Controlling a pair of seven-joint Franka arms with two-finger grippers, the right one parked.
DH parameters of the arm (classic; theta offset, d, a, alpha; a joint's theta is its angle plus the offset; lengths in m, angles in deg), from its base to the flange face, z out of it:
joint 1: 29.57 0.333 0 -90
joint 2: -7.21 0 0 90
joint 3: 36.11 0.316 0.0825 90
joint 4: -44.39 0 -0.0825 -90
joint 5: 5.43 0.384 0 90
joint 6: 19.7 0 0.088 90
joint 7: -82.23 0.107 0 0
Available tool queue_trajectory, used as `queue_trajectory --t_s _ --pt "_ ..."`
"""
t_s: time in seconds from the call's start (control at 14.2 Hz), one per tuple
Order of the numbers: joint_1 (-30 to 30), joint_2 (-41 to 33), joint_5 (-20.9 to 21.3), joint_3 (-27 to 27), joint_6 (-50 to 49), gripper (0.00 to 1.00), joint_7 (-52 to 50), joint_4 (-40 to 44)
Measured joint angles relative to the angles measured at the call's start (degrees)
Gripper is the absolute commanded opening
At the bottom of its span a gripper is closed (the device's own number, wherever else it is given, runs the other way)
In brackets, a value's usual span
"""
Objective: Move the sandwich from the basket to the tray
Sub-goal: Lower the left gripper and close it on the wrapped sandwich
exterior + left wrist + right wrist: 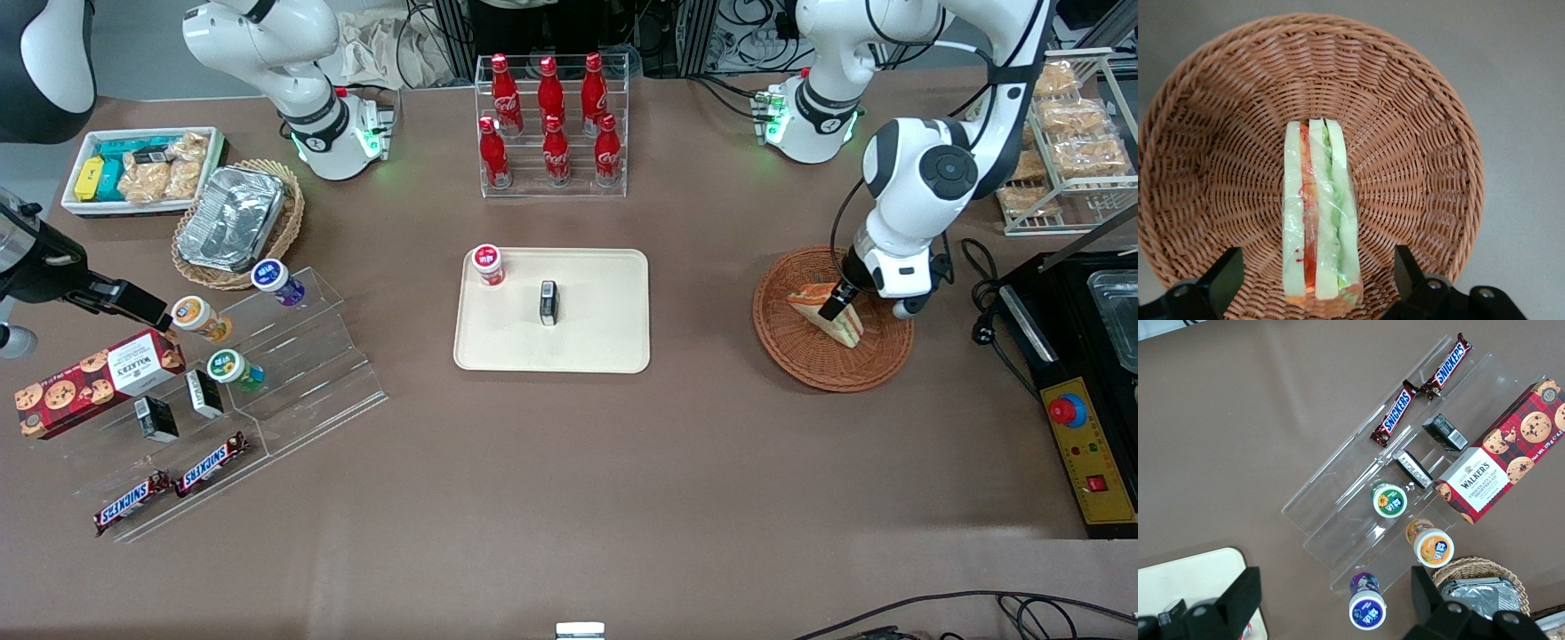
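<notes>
The sandwich [811, 300], a wrapped wedge of pale bread with orange, green and red layers, lies in the round reddish-brown wicker basket [800, 356] toward the working arm's end of the table. In the left wrist view it stands on edge [1317, 220] in the middle of the basket [1418, 133]. My left gripper [843, 311] is low over the basket and open, with one black finger [1221, 273] on each side of the sandwich and a gap to both. The cream tray [587, 347] lies mid-table, apart from the basket.
On the tray stand a red-lidded jar [487, 264] and a small black box [548, 302]. A clear rack of red cola bottles [551, 124] stands farther from the front camera. A black appliance [1080, 356] and a wire rack of snack bags [1067, 142] are beside the basket.
</notes>
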Motion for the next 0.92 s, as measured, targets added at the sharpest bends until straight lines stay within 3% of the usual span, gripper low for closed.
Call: queue_trajectory --t_s 0.21,0.42,0.56,0.77,0.92 --pt "-0.28 0.82 0.00 0.00 1.12 0.98 -0.21 -0.39" --pt "-0.49 0.88 0.00 0.00 1.31 0.84 -0.57 -0.43" --pt "-0.75 0.89 0.31 0.00 1.57 0.62 -1.10 -0.44" --pt "-0.86 0.89 2.37 0.00 1.75 0.17 -3.26 -0.45" --pt "-0.87 0.88 3.23 0.00 1.95 0.04 -4.44 -0.44"
